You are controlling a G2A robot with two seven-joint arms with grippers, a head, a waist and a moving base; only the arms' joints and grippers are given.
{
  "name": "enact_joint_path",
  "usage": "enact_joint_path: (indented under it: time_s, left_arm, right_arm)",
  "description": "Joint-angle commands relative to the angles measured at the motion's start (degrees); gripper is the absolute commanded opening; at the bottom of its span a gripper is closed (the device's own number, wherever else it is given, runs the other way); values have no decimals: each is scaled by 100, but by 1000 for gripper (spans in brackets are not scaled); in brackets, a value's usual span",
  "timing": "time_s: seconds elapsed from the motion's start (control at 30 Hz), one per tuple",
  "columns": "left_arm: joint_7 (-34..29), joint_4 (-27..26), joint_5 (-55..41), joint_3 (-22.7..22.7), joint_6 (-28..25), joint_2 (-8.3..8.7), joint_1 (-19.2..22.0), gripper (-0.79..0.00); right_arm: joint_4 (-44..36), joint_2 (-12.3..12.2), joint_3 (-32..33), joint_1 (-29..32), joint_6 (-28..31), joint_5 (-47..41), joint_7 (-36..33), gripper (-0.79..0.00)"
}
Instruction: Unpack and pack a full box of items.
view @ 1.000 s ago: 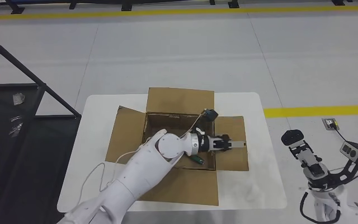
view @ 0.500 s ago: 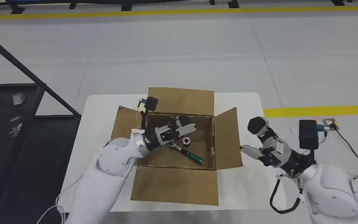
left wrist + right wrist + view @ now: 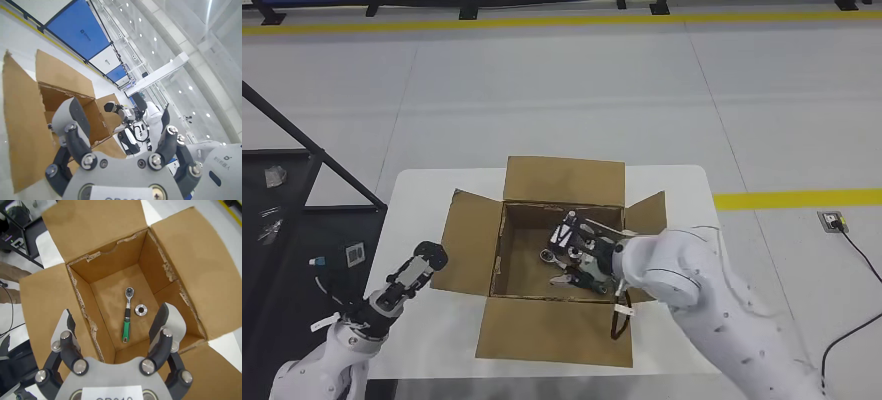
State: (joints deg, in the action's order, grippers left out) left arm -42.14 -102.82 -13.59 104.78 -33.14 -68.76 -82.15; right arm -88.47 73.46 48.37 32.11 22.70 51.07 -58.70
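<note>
We were in the unpacking half, by our reading. The box [image 3: 564,178] sat in the middle of the worktop [image 3: 682,190] with all four flaps folded out, and the right gripper [image 3: 116,312] hung over its open mouth, looking inside at a slant. Its fingers were spread wide, with nothing between them. On the box floor lay two things. One was a ratchet wrench [image 3: 127,315] with a green handle, flat on the cardboard. The other was a small metal ring [image 3: 141,310] just beside the wrench's shaft, on the side away from the torn left wall. Nothing else showed in there, so we took the box for nearly emptied. Over by the worktop's left edge, the left gripper [image 3: 428,256] hovered just beside the box's left flap, fingers wide apart and holding nothing. As we saw it, the next move called for a straight drop into the box, clear of the ragged walls. The fingers would need to line up across the green handle, without nudging the ring, before closing.
</note>
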Motion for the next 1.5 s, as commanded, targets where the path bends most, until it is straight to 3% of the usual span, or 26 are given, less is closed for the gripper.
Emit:
enact_joint_path:
  time_s: [0.0, 0.13, 0.33, 0.53, 0.8, 0.9, 0.93, 0.97, 1.0, 1.03, 1.1, 1.23, 1.33, 1.37, 1.47]
  left_arm:
    - [-34, 8, -136, 33, -171, 7, -191, 0]
    - [-113, 11, -184, -8, -267, 17, -312, 0]
    - [-113, 11, -184, -8, -267, 17, -312, 0]
    - [-113, 11, -184, -8, -267, 17, -312, 0]
    - [-113, 11, -184, -8, -267, 17, -312, 0]
    - [-113, 11, -184, -8, -267, 17, -312, 0]
    - [-113, 11, -184, -8, -267, 17, -312, 0]
    - [-113, 11, -184, -8, -267, 17, -312, 0]
    - [-113, 11, -184, -8, -267, 17, -312, 0]
    - [-113, 11, -184, -8, -267, 17, -312, 0]
    - [-113, 11, -184, -8, -267, 17, -312, 0]
    - [-113, 11, -184, -8, -267, 17, -312, 0]
    - [-113, 11, -184, -8, -267, 17, -312, 0]
    - [-113, 11, -184, -8, -267, 17, -312, 0]
    - [-113, 11, -184, -8, -267, 17, -312, 0]
  right_arm:
    - [828, 204, -581, -473, -306, 205, 154, 0]
    - [2031, 576, -1275, -1016, -627, 335, 436, 0]
    - [3457, 972, -1607, -1461, -755, 78, 895, 0]
    - [4358, 1208, -1760, -1605, -1016, 191, 1218, 0]
    - [4895, 1480, -1968, -1625, -1025, 429, 1649, 0]
    - [5009, 1552, -1987, -1651, -1056, 501, 1751, -139]
    - [5040, 1574, -1987, -1659, -1052, 509, 1766, -274]
    - [5076, 1595, -1991, -1668, -1043, 523, 1758, -342]
    - [5113, 1616, -1989, -1675, -1033, 519, 1742, -329]
    - [5153, 1638, -1981, -1676, -994, 486, 1710, -394]
    - [5255, 1677, -1968, -1697, -914, 443, 1642, -443]
    - [5406, 1759, -1952, -1713, -756, 360, 1555, -456]
    - [5506, 1806, -1884, -1723, -581, 202, 1593, -613]
    - [5540, 1814, -1854, -1738, -509, 152, 1616, -763]
    - [5539, 1824, -1791, -1793, -377, 123, 1636, -785]
